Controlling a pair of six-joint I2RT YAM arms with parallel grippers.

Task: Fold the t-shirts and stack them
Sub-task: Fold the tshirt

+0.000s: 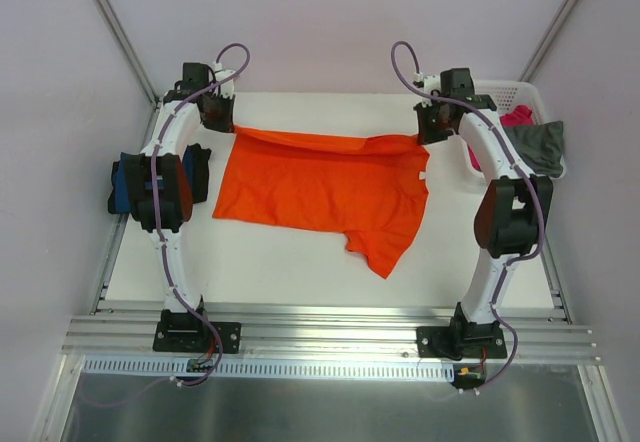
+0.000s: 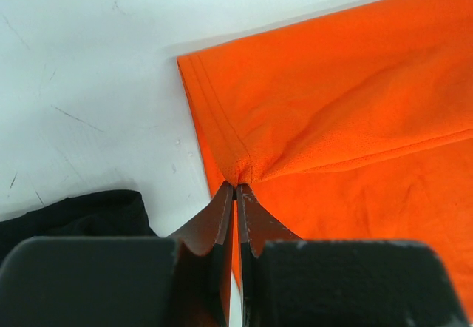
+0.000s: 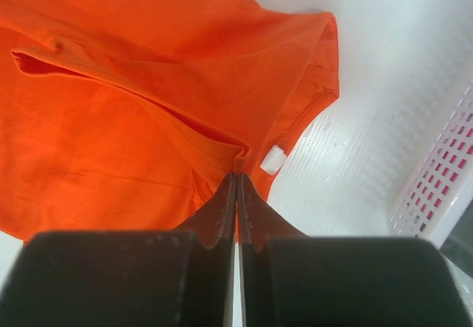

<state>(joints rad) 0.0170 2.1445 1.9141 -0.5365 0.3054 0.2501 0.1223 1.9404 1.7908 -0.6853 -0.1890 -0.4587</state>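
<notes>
Four shirts as we saw them
The orange shirt [image 1: 320, 187] lay spread mid-table, far edge raised; navy shirt [image 1: 125, 187] sat far left; pink shirt [image 1: 517, 115] and grey shirt [image 1: 535, 147] hung over the basket [image 1: 505, 86].

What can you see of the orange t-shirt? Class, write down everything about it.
The orange t-shirt is plain, bright, soft knit cloth with stitched hems and a small white tag by the neckline. It lies spread sideways on the white table, slightly wrinkled, one sleeve pointing toward the arms' bases. Its far edge is pinched at both ends: the left gripper is shut on a hem corner, the right gripper shut on the cloth beside the tag.
</notes>
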